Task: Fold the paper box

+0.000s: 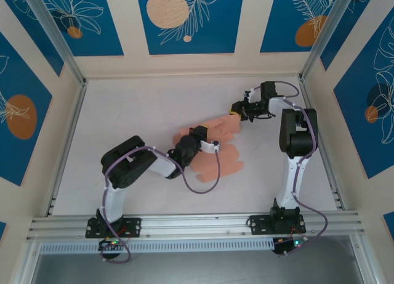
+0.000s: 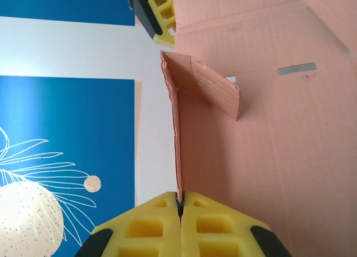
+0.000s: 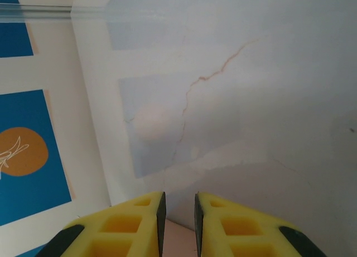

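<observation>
The paper box [image 1: 229,161] is a salmon-pink cut-out sheet lying mostly flat in the middle of the white table. My left gripper [image 1: 217,146] sits over its centre. In the left wrist view the left gripper [image 2: 180,198] is shut on the thin edge of a raised flap [image 2: 201,81], which stands upright from the paper box [image 2: 279,151]. My right gripper [image 1: 236,109] hovers at the sheet's far right edge. Its fingers [image 3: 179,194] stand a narrow gap apart with nothing between them. A strip of pink card [image 3: 181,241] shows below them.
Blue-and-cream panelled walls [image 1: 37,111] enclose the table on three sides. An aluminium rail [image 1: 197,225] runs along the near edge. The left arm's purple cable [image 1: 206,180] loops over the sheet's near part. One yellow fingertip of the right gripper [image 2: 160,14] shows beyond the raised flap.
</observation>
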Robot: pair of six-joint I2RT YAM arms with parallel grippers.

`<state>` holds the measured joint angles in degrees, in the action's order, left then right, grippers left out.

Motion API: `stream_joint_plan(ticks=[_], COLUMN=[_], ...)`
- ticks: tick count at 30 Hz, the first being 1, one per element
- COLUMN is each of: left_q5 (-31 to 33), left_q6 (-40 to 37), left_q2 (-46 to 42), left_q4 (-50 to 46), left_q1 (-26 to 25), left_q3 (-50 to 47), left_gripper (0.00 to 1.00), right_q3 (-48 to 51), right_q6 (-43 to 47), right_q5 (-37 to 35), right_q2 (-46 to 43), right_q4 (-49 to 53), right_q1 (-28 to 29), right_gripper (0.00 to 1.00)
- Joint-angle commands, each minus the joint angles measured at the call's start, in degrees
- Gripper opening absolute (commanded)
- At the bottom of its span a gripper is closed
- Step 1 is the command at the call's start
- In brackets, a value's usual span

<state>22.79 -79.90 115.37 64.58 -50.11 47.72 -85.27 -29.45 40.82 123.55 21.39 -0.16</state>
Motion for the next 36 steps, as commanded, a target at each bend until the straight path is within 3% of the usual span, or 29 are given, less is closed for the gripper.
stream_joint_plan(ticks=[1, 19, 31, 36], left_q5=[-0.29, 2.27, 1.94, 1.38], left_q6=[0.32, -0.76, -3.38, 2.20], left_q2=[1.63, 2.39, 2.69, 0.13], left_q4=[-0.86, 2.40, 6.50, 3.02], left_q1=[0.45, 0.96, 0.99, 0.97], left_q3=[0.87, 2.90, 0.61, -1.42], left_gripper=[0.00, 0.00, 0.00, 0.00], right_q3=[3.79, 13.97, 17.61, 22.01], right_q6=[0.89, -6.36, -12.30, -9.25], right_q5=[2.59, 0.32, 0.91, -1.99], right_q2=[-2.28, -16.81, -15.58, -18.58], right_q4=[-0.02, -3.58, -12.52, -15.84], right_q1=[-0.11, 2.99, 5.52, 6.55], right_gripper=[0.24, 0.24, 0.24, 0.25])
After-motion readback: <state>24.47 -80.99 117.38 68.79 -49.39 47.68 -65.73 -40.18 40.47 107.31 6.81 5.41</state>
